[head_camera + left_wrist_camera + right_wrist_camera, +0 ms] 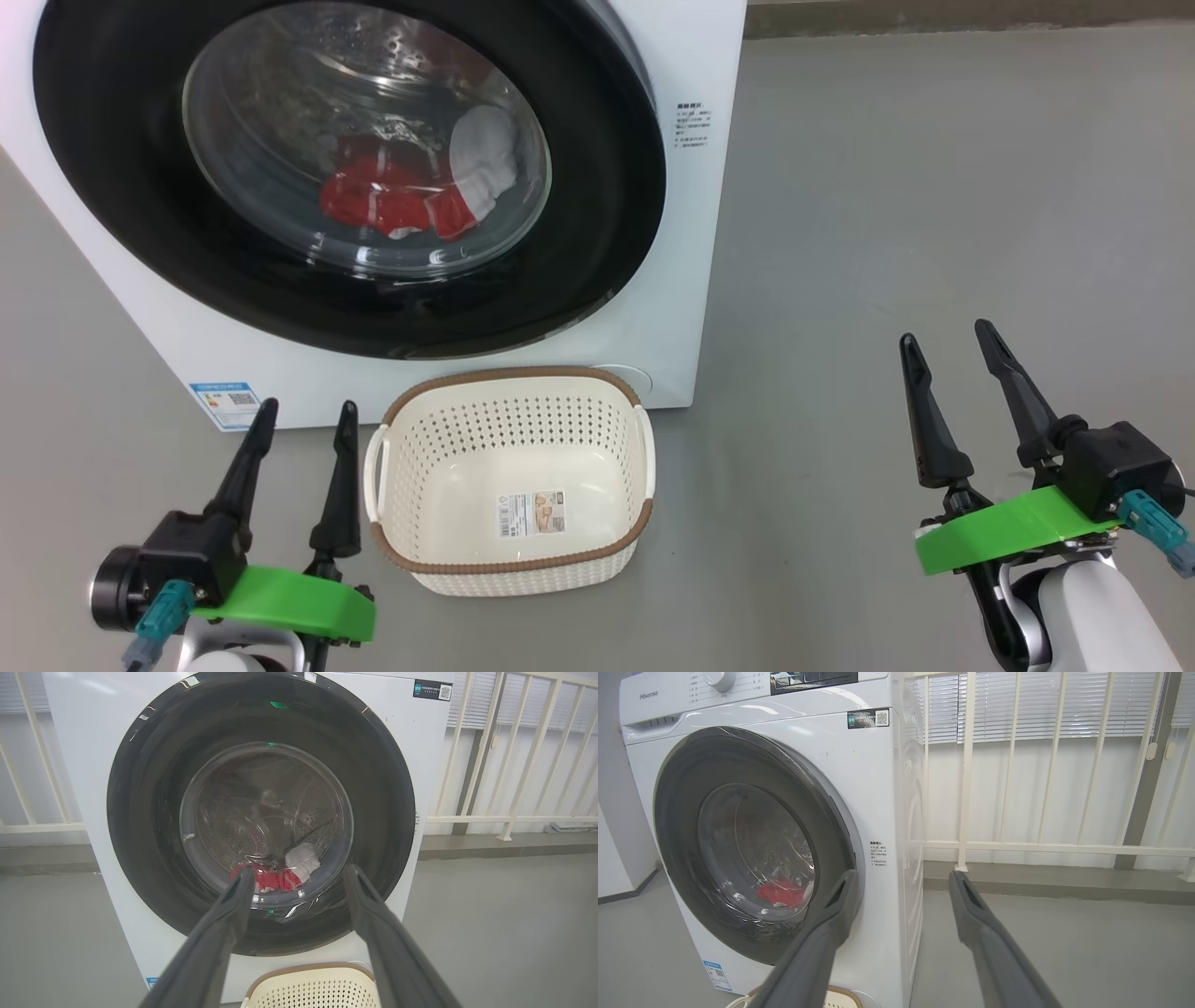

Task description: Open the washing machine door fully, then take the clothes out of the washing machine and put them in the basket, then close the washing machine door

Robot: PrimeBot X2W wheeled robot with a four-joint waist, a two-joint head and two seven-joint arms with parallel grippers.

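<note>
The white washing machine stands ahead with its black-rimmed round door against the front, a slight gap showing along its right edge in the right wrist view. Behind the glass lie the red and white clothes. The cream basket with a brown rim sits empty on the floor just before the machine. My left gripper is open to the basket's left, pointing at the door. My right gripper is open well to the right, off the machine's right corner.
Grey floor spreads to the right of the machine. A white railing and blinds run behind it, with a raised dark kerb at their foot. A grey wall stands at the machine's left side.
</note>
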